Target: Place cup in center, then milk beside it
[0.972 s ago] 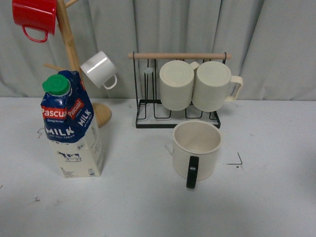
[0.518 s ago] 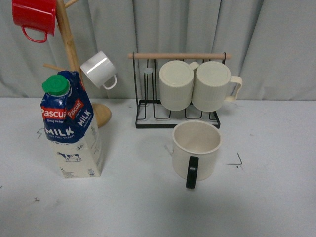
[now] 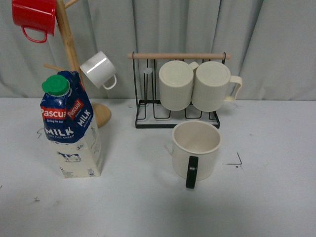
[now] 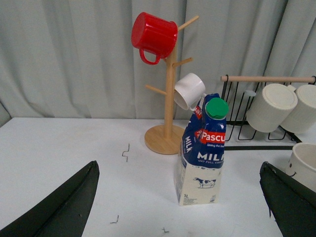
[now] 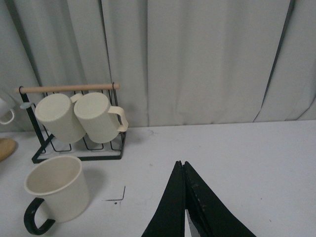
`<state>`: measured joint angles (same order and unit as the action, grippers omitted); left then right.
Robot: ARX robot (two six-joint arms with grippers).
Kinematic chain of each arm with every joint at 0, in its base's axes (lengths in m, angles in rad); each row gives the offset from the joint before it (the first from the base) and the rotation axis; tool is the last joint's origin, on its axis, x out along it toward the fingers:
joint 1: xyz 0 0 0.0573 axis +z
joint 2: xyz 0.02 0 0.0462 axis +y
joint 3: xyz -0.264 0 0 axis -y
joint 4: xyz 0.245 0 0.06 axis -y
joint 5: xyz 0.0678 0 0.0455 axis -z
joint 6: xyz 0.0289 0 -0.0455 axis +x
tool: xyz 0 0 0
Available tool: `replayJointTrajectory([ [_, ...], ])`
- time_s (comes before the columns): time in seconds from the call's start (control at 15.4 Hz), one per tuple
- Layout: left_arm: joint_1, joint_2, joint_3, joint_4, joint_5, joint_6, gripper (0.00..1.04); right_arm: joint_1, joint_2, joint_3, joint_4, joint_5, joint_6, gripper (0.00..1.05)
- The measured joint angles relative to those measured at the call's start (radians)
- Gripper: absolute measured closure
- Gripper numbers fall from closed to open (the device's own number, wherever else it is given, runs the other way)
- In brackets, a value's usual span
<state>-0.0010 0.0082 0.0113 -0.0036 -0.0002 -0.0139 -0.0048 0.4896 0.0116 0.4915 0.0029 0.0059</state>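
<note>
- The cup (image 3: 196,148) stands upright on the surface (image 3: 148,212) just in front of the wire rack (image 3: 148,104). Its mouth faces up and its black handle points away from the rack.
- Two ribbed cream mugs (image 3: 177,85) hang on the rack, above and behind the cup and not touching it.
- The milk (image 3: 71,126) stands upright, well to the left of the rack and further forward than its base. The green cap is on.
- A wooden mug tree (image 3: 69,49) stands left of the rack, behind the milk, and carries a red mug (image 3: 34,15) and a small white cup (image 3: 98,69).
- The left tool (image 4: 178,164) is spread wide and holds nothing; the milk stands beyond it, apart from both fingers.
- The right tool (image 5: 182,168) has its fingers pressed together on nothing, off to the rack's right.
</note>
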Motion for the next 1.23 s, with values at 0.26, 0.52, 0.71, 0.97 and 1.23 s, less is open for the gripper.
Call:
replayJointTrajectory([
  [0.26,0.000,0.000,0.000,0.000,0.000,0.000,0.07,0.000,-0.105,0.000,-0.109,0.000,0.000,1.03],
  [0.52,0.000,0.000,0.000,0.000,0.000,0.000,0.07,0.000,-0.195,0.000,-0.198,0.000,0.000,1.03],
  [0.71,0.000,0.000,0.000,0.000,0.000,0.000,0.07,0.000,-0.259,0.000,-0.261,0.000,0.000,1.03],
  [0.97,0.000,0.000,0.000,0.000,0.000,0.000,0.07,0.000,-0.323,0.000,-0.328,0.000,0.000,1.03],
  [1.23,0.000,0.000,0.000,0.001,0.000,0.000,0.07,0.000,-0.484,0.000,-0.499,-0.002,0.000,1.03],
])
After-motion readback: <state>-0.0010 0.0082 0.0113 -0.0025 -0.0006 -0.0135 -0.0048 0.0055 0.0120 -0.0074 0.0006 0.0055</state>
